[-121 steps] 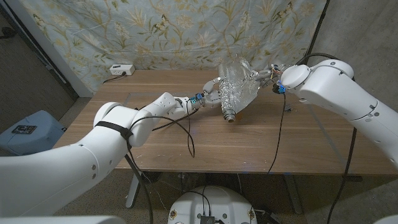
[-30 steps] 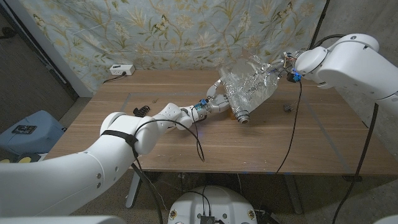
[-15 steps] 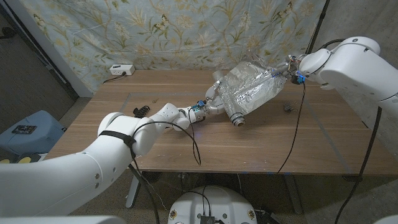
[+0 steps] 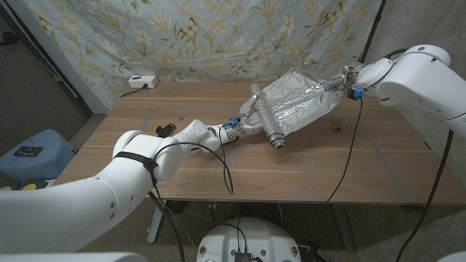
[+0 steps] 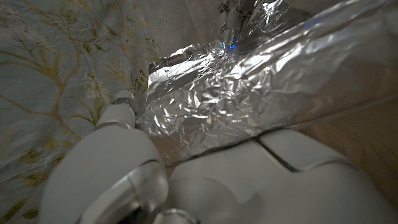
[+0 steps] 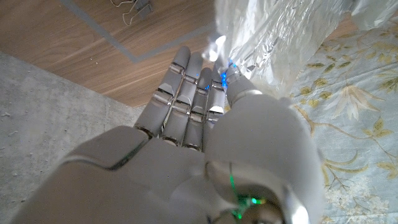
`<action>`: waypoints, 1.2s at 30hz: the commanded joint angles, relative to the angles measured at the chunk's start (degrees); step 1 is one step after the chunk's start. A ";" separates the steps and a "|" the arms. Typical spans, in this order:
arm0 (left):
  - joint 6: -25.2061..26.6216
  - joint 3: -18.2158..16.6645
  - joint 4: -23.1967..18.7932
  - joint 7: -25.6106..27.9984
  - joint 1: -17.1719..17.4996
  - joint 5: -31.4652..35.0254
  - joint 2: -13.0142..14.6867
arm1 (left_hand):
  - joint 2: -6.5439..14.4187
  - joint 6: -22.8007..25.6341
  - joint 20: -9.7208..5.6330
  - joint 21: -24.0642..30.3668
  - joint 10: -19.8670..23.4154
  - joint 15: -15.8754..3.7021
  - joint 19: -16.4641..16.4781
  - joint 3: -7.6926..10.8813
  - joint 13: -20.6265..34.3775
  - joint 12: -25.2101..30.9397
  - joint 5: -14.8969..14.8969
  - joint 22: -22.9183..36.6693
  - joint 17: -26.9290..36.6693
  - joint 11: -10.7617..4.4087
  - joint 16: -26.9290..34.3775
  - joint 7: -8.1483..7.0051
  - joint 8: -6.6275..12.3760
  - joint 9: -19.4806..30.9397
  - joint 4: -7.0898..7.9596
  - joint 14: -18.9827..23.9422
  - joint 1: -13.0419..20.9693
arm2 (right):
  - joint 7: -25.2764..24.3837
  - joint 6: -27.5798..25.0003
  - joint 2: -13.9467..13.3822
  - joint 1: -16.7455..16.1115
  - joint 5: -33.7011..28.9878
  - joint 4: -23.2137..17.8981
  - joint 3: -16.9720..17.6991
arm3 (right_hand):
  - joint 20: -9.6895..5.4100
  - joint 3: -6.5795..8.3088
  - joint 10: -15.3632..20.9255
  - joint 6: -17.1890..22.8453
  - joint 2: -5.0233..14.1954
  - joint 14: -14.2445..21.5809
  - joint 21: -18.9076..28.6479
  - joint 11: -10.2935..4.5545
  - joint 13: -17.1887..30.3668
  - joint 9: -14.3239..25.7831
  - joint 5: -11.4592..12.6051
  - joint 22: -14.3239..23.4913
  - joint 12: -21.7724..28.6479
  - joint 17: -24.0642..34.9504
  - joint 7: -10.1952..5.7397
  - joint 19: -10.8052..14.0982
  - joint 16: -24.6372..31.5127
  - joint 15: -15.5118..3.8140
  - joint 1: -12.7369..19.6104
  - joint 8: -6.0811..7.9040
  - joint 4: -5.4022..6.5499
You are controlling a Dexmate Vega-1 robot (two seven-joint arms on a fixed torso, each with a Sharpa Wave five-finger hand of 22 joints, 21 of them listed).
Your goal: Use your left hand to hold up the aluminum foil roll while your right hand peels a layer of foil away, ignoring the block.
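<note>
Left hand (image 4: 248, 118) grips the crinkled silver aluminium foil roll (image 4: 268, 124) near its upper end, holding it tilted above the brown wooden table (image 4: 218, 164); roll's open core end points down toward the robot, just past the hand. In left wrist view, hand (image 5: 186, 180) sits against the foil, fingers closed round the roll as far as visible.

Right hand (image 4: 349, 78) holds the far edge of a peeled sheet of foil (image 4: 298, 102), which spans from the roll across to that hand, raised off the table. Right wrist view: fingers (image 6: 186, 87) lie straight and close together, thumb pressed to them w/ foil edge (image 6: 273, 37) pinched between.

Small dark metal clip-like item (image 4: 337, 126) lies on table below right hand, apart from it. Second small dark item (image 4: 163, 130) lies on table beside left forearm. White power strip (image 4: 143, 81) at far table edge, well apart from both hands. Floral cloth backdrop (image 4: 182, 36) behind.
</note>
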 commanded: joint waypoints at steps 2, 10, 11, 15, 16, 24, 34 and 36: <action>0.91 -0.53 0.24 0.42 0.31 -0.65 0.05 | 0.86 0.08 0.47 -0.12 0.10 0.34 0.13 0.15 -0.01 0.29 -0.33 0.14 0.10 0.33 0.45 -0.13 0.45 0.08 0.51 0.34 0.03 | -5.15 -0.35 -2.40 1.65 6.43 1.04 -0.44 | 0.04 0.62 -0.06 -0.05 0.58 0.07 0.27 0.17 0.28 0.17 0.41 0.10 0.02 0.21 0.36 -0.24 -0.26 -0.21 0.33 0.19 0.02; 1.51 -0.58 -0.13 -0.77 0.79 -0.99 0.41 | 0.78 -0.22 0.47 -0.20 -0.07 0.33 0.33 -0.12 -0.01 0.34 -0.63 0.15 0.07 0.30 0.45 -0.15 0.38 0.08 0.54 0.30 -0.20 | -8.23 -0.35 -4.26 4.16 10.98 1.89 -2.55 | 0.11 0.64 -0.18 -0.17 0.59 0.06 0.38 0.10 0.26 0.28 0.43 0.10 -0.10 0.30 0.37 -0.27 -0.37 -0.06 0.36 0.15 0.05; 1.77 -0.51 -0.19 -0.89 0.82 -1.04 0.48 | 0.76 -0.23 0.48 -0.21 -0.10 0.31 0.34 -0.15 -0.01 0.34 -0.66 0.15 0.06 0.26 0.45 -0.15 0.38 0.08 0.53 0.30 -0.21 | -8.56 -0.35 -4.39 4.34 11.34 2.00 -2.64 | 0.11 0.65 -0.23 -0.17 0.57 0.06 0.39 0.12 0.26 0.31 0.44 0.09 -0.12 0.31 0.37 -0.29 -0.37 -0.07 0.38 0.16 0.04; 2.35 -0.19 -0.72 -1.23 1.16 -1.30 0.76 | 0.71 -0.28 0.48 -0.26 -0.18 0.32 0.35 -0.20 -0.01 0.34 -0.74 0.16 0.03 0.20 0.45 -0.12 0.38 0.08 0.47 0.32 -0.17 | -9.30 -0.35 -5.00 5.00 12.17 2.30 -3.05 | 0.10 0.68 -0.33 -0.26 0.65 0.03 0.41 0.13 0.31 0.35 0.45 0.09 -0.16 0.37 0.38 -0.39 -0.43 -0.11 0.39 0.12 0.08; 2.50 -0.13 -0.81 -1.26 1.23 -1.41 0.79 | 0.71 -0.31 0.48 -0.26 -0.21 0.35 0.36 -0.21 -0.01 0.34 -0.75 0.16 0.02 0.25 0.44 -0.09 0.37 0.08 0.46 0.31 -0.16 | -9.45 -0.35 -5.23 5.25 12.40 2.35 -3.24 | 0.11 0.69 -0.26 -0.29 0.62 0.05 0.43 0.14 0.33 0.36 0.45 0.09 -0.12 0.39 0.37 -0.36 -0.42 -0.11 0.43 0.10 0.05; 2.61 0.64 -1.17 -1.36 1.37 -1.81 0.86 | 0.95 -0.33 0.50 -0.40 -0.23 0.45 0.39 -0.28 -0.01 0.44 -0.92 0.17 0.03 0.48 0.45 0.05 0.42 0.08 0.48 0.24 -0.16 | -10.26 -0.35 -5.91 4.77 13.28 2.18 -2.39 | 0.10 0.69 -0.25 -0.32 0.63 0.03 0.51 0.16 0.41 0.45 0.46 0.09 -0.12 0.48 0.38 -0.39 -0.48 -0.06 0.42 0.11 0.10; 2.78 1.59 -1.78 -1.47 1.48 -1.99 0.90 | 3.63 0.97 0.46 -0.71 0.94 0.24 0.84 1.46 -0.04 1.21 -0.19 0.22 -0.01 0.14 0.72 0.35 0.94 0.06 -0.57 0.66 2.83 | -12.31 -0.35 -7.38 2.36 15.94 0.47 1.55 | 0.95 0.05 -0.97 -5.93 1.24 -0.43 0.37 1.17 0.13 1.08 0.44 -0.07 -0.94 -0.35 -1.96 -1.38 -2.07 1.23 -4.05 -1.87 3.31; 3.08 1.74 -2.12 -1.36 1.66 -2.16 0.93 | 3.69 1.09 0.47 -0.73 1.17 0.24 0.89 1.51 -0.03 1.33 -0.15 0.22 -0.02 0.11 0.72 0.45 0.96 0.06 -0.59 0.69 2.91 | -11.48 -0.35 -7.74 2.24 15.72 0.00 2.12 | 1.14 -0.32 -1.42 -7.81 1.03 -0.63 0.26 1.42 0.01 0.97 0.38 -0.11 -1.27 -0.46 -2.22 -1.70 -2.35 1.50 -5.26 -2.79 3.95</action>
